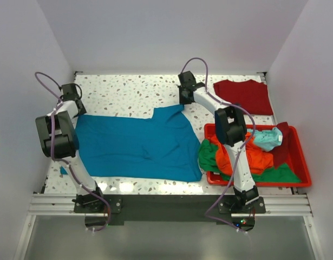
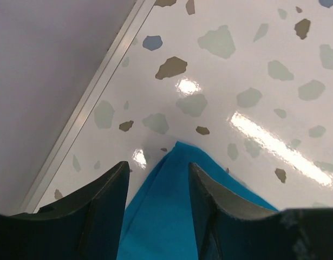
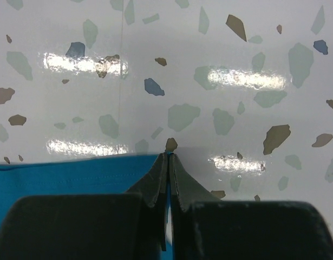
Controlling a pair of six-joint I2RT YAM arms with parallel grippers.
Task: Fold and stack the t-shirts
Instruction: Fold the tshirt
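Note:
A teal-blue t-shirt [image 1: 139,143] lies spread flat across the middle of the table. My left gripper [image 1: 79,108] is at its far left corner. In the left wrist view that gripper [image 2: 158,173] is open, its jaws standing on either side of the pointed teal corner [image 2: 166,216]. My right gripper [image 1: 183,100] is at the shirt's far right corner. In the right wrist view it [image 3: 169,157] is shut on the teal edge [image 3: 74,176], with a sliver of cloth between the jaws. A dark red t-shirt [image 1: 245,95] lies folded at the back right.
A red plastic bin [image 1: 300,157] at the right holds orange [image 1: 253,157], green [image 1: 208,154] and pale aqua [image 1: 269,138] shirts, with a dark red cloth over its far corner. White walls close in the table on the left, back and right. A metal strip [image 2: 85,111] edges the table's left side.

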